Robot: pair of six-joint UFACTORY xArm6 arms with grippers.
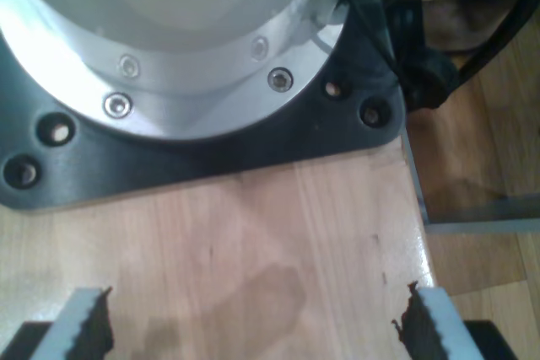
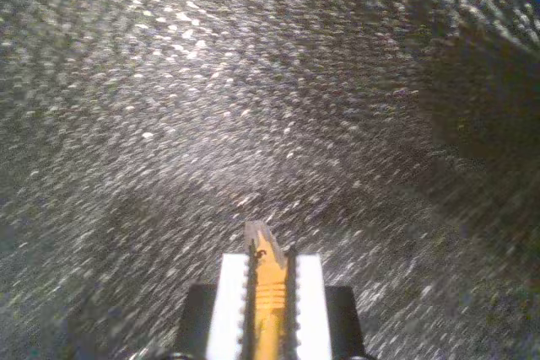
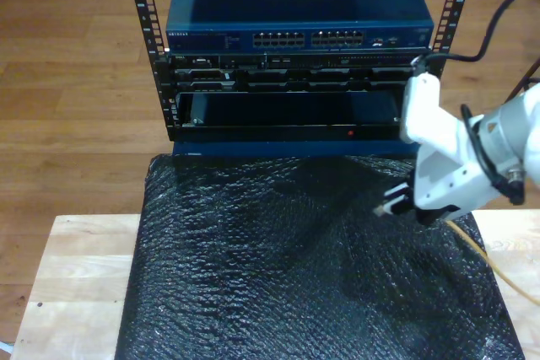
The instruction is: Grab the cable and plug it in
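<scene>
— How does my second gripper (image 2: 270,280) stand?

— Clenched on the cable (image 2: 268,292). In the second wrist view the two white toothed pads (image 2: 231,301) press on the yellow-orange cable from both sides, and the small clear plug (image 2: 261,238) pokes out just past the fingertips. Under it lies the black bubble-textured mat (image 2: 253,107), glinting and blurred.

— And seen from outside?

— In the exterior view the white arm comes in from that view's right, its gripper (image 3: 395,202) over the right part of the mat (image 3: 278,267), pointing toward the view's left. The cable (image 3: 474,246) trails out behind the arm, a thin yellow-orange line running across the mat's right edge and onto the light wooden table (image 3: 67,276) (the plug itself is too small to make out there). Beyond the mat stands the rack (image 3: 295,48) with the blue network switch (image 3: 295,14) on top, its row of ports (image 3: 310,39) facing the camera; the gripper is well short of them.

— My first gripper (image 1: 253,322)?

— Released, wide open, nothing between the fingers. Its two toothed pads (image 1: 84,322) sit far apart over bare wooden tabletop (image 1: 253,233), close to a round silver arm base (image 1: 169,48) bolted on a black mounting plate (image 1: 253,145). Whether the pads touch the wood I cannot tell.
</scene>
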